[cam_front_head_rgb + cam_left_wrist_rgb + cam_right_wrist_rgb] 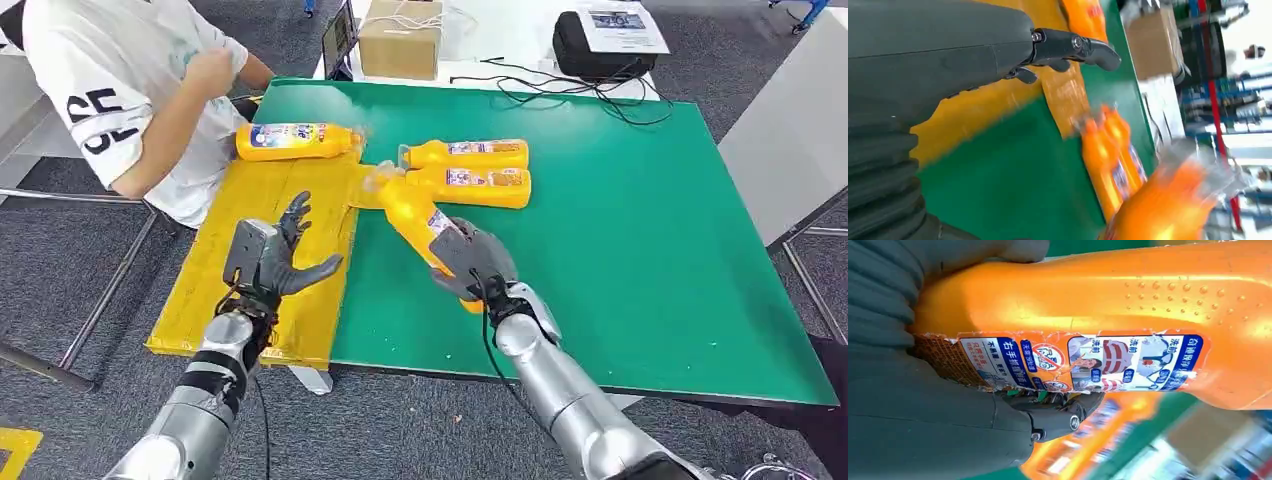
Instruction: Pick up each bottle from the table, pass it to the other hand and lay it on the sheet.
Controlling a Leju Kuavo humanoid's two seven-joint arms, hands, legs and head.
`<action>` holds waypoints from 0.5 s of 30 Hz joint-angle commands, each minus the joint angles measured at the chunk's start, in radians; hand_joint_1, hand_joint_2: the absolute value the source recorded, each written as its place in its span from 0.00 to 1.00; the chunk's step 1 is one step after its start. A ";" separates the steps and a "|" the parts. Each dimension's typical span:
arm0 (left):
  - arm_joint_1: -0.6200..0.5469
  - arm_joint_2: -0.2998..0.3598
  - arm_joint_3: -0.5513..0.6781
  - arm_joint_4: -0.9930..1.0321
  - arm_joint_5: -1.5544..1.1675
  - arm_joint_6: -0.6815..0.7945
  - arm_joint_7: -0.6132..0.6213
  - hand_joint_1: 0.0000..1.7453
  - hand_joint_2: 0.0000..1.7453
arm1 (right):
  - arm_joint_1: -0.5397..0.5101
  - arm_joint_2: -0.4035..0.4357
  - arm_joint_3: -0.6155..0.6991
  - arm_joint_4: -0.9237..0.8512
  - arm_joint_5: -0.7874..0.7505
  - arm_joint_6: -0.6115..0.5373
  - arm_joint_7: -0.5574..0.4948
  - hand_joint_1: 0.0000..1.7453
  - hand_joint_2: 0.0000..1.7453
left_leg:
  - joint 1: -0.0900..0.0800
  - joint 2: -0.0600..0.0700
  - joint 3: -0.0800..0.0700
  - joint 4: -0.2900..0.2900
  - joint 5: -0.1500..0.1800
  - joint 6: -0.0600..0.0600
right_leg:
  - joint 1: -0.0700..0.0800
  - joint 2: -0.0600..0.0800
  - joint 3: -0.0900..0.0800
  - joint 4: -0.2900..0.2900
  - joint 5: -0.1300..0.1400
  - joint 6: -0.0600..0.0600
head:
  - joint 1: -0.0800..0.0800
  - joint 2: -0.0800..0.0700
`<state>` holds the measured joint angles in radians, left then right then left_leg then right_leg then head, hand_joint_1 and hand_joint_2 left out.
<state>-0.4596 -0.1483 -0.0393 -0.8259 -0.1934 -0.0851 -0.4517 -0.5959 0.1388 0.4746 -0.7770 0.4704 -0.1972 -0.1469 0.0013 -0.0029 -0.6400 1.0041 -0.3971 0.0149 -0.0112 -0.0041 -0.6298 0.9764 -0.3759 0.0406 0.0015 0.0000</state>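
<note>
Right hand [472, 262] wrapped around the lower body of a yellow-orange bottle [415, 215], fingers closed tight on it, label [1083, 362] showing against the palm in the right wrist view. Bottle tilted, cap end pointing up toward the yellow sheet [255, 260], base end down near the front edge of the green table [640, 230]; can't tell if lifted clear of the mat or still touching. Left hand [282, 255] over the yellow sheet, fingers spread wide, nothing in it. Two more bottles [470, 170] lying side by side on the green just past the held one, caps toward the sheet. Another bottle [295, 140] lying across the far end of the sheet, right next to a person in a white shirt [130, 90]. Cardboard box [400, 40] and a black bag [600, 45] beyond the far edge of the table.
</note>
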 commanded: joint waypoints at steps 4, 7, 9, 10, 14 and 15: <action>-0.053 -0.015 -0.040 0.065 0.015 -0.011 0.011 0.00 1.00 | -0.022 0.040 -0.038 -0.030 0.002 -0.005 -0.010 1.00 1.00 | 0.000 -0.001 0.004 0.000 -0.002 -0.001 | 0.001 -0.001 0.005 0.001 -0.003 -0.001 | 0.000 0.000; -0.053 -0.015 -0.040 0.065 0.015 -0.011 0.011 0.00 1.00 | -0.022 0.040 -0.038 -0.030 0.002 -0.005 -0.010 1.00 1.00 | 0.000 -0.001 0.004 0.001 -0.002 -0.001 | 0.000 0.000 0.004 0.001 -0.003 -0.001 | 0.000 0.000; -0.053 -0.015 -0.040 0.065 0.015 -0.011 0.011 0.00 1.00 | -0.022 0.040 -0.038 -0.030 0.002 -0.005 -0.010 1.00 1.00 | 0.001 0.000 0.005 0.000 -0.003 -0.001 | 0.001 0.000 0.005 0.000 -0.003 -0.002 | 0.000 0.000; -0.053 -0.015 -0.040 0.065 0.015 -0.011 0.011 0.00 1.00 | -0.022 0.040 -0.038 -0.030 0.002 -0.005 -0.010 1.00 1.00 | 0.001 -0.001 0.004 0.001 -0.002 -0.001 | 0.001 -0.001 0.004 0.000 -0.002 -0.001 | 0.000 0.000; -0.049 -0.029 -0.066 0.052 0.068 -0.038 0.020 0.00 1.00 | -0.029 0.073 -0.036 -0.028 0.016 -0.013 -0.052 1.00 1.00 | 0.000 -0.001 0.002 0.000 -0.001 -0.001 | 0.000 -0.001 0.002 0.000 -0.001 -0.001 | 0.000 0.000; -0.053 -0.031 -0.075 0.053 0.083 -0.051 0.030 0.00 1.00 | -0.033 0.082 -0.026 -0.025 0.020 -0.008 -0.062 1.00 1.00 | 0.001 0.000 0.004 0.001 -0.003 -0.001 | 0.001 0.000 0.004 0.001 -0.003 -0.002 | 0.000 0.000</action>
<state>-0.4611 -0.1686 -0.0679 -0.8259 -0.1686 -0.0942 -0.4463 -0.5904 0.1824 0.4505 -0.8221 0.4788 -0.2018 -0.1694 0.0012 -0.0029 -0.6402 1.0041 -0.3971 0.0150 -0.0113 -0.0041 -0.6299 0.9764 -0.3759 0.0406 0.0015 0.0000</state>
